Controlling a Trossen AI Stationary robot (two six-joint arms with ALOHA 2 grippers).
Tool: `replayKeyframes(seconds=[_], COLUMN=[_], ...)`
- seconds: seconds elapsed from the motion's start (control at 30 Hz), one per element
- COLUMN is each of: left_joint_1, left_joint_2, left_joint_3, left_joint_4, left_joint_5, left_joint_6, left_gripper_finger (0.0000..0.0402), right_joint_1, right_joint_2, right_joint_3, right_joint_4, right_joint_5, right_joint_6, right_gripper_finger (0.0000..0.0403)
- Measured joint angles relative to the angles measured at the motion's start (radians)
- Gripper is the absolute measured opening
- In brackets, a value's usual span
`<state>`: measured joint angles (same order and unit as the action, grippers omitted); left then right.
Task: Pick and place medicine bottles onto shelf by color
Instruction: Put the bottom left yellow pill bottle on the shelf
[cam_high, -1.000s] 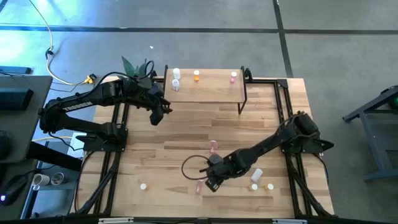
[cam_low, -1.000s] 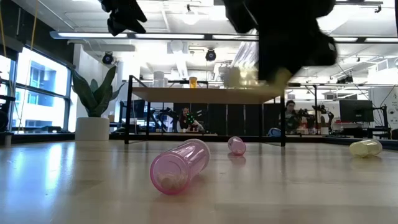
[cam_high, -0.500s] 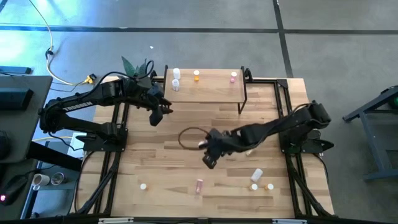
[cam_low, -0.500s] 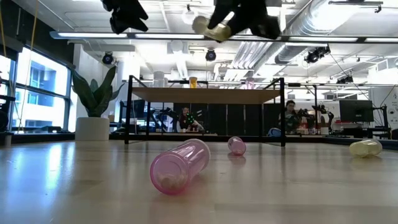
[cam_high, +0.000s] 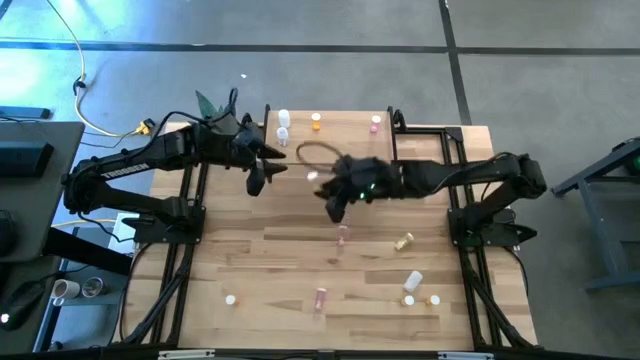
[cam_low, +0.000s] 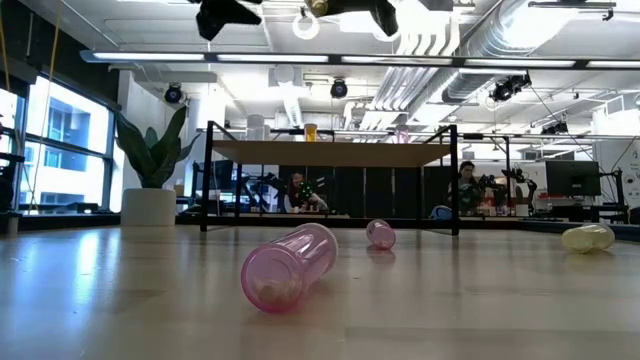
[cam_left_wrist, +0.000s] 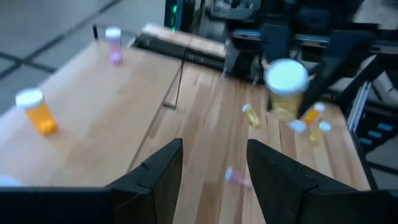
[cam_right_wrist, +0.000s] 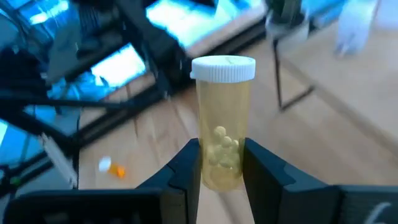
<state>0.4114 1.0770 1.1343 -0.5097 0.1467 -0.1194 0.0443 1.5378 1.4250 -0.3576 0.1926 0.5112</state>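
Top-down and wrist views of the sorting task, mid-transfer. The right gripper (cam_right_wrist: 217, 180) is clamped on a yellow bottle (cam_right_wrist: 222, 121) with a white cap, held upright between its 2 fingers. Over the last second this arm has swung from the near edge of the tabletop (cam_high: 300, 270), where it hung beside the lying pink bottle (cam_high: 320, 298), across the middle and up to the shelf's (cam_high: 340, 148) front edge. In the overhead view the right gripper (cam_high: 334, 192) now sits just in front of the shelf, raised well above the tabletop; the low view catches it only at the upper border.

The left gripper (cam_high: 256, 178), fingers apart and holding nothing, waits beside the shelf's left end; it has shifted only slightly toward the shelf.

On the shelf stand 2 white bottles (cam_high: 283, 125) at the left end, an orange bottle (cam_high: 316, 122) near the middle and a pink one (cam_high: 375, 123) toward the right. Several bottles remain on the tabletop, including another pink bottle (cam_high: 342, 237) at the middle and a cluster (cam_high: 412, 288) near the right front.

Judgement: the pick is complete and the carry nearly so; handing the bottle over to the left gripper looks the likely next step, and much sorting remains.
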Motion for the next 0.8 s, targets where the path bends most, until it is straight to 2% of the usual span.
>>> replayKeyframes(seconds=[0.17,0.47,0.57,0.8], left_joint_1=[-0.002,-0.002,-0.002,-0.001], left_joint_2=[0.012,0.087,0.116,0.152], left_joint_3=[0.0,0.0,0.0,0.0], left_joint_4=[0.124,0.307,0.346,0.4], left_joint_5=[0.0,0.003,0.003,0.007], left_joint_6=[-0.001,0.0,0.0,0.013], left_gripper_finger=[0.0168,0.0168,0.0168,0.0168], right_joint_1=[-0.061,-0.145,-0.168,-0.22], right_joint_2=[-0.039,-0.05,-0.05,-0.053], right_joint_3=[0.0,0.0,0.0,0.0], right_joint_4=[0.087,0.212,0.212,0.197], right_joint_5=[-0.024,-0.162,-0.171,-0.263], right_joint_6=[-0.104,-0.283,-0.296,-0.314], right_gripper_finger=[0.0087,0.0087,0.0087,0.0087])
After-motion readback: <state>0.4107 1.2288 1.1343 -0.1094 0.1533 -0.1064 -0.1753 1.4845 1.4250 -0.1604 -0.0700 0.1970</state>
